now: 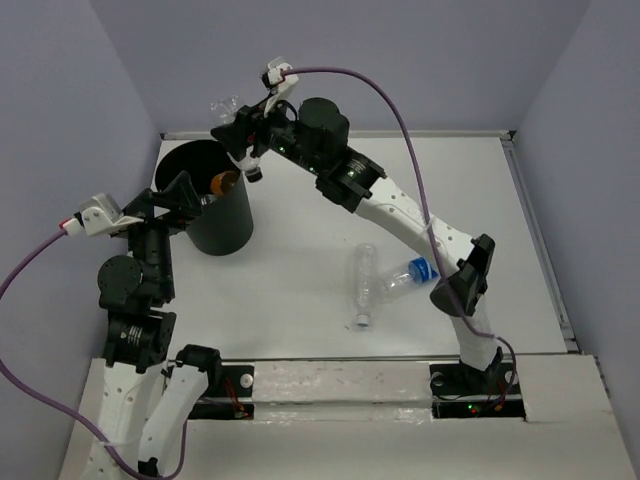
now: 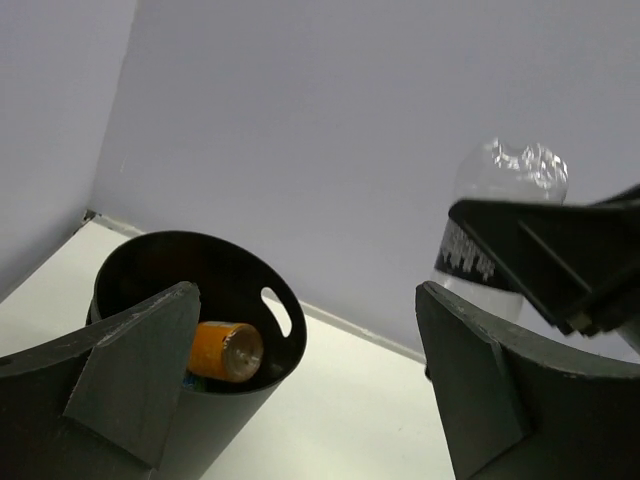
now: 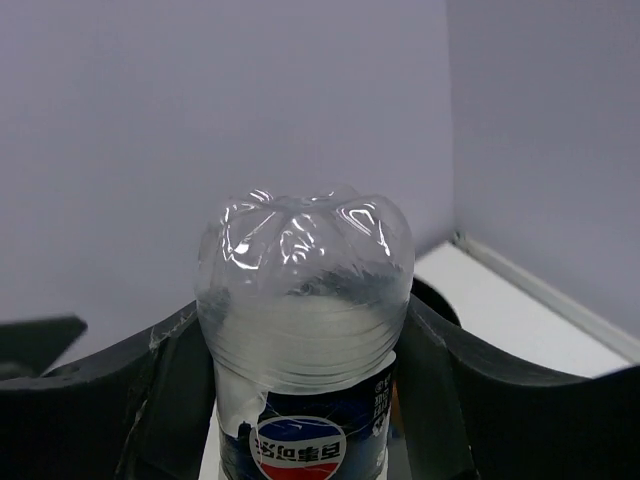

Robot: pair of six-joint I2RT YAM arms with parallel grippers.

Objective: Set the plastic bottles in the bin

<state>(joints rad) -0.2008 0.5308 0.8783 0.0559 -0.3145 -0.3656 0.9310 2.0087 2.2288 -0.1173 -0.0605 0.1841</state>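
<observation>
Four plastic bottles on my screens.
1. Held bottle: clear, red-white-blue label, base up. I see it clamped in the right gripper, partly closed around it, above the 1 o'clock rim of the bin.
2. Orange bottle: lying inside the bin.
3. Plain clear bottle and blue-labelled bottle: side by side on the table, at 4 o'clock from the bin.

Left gripper: spread wide, holding nothing, at the bin's 9 o'clock rim.
</observation>
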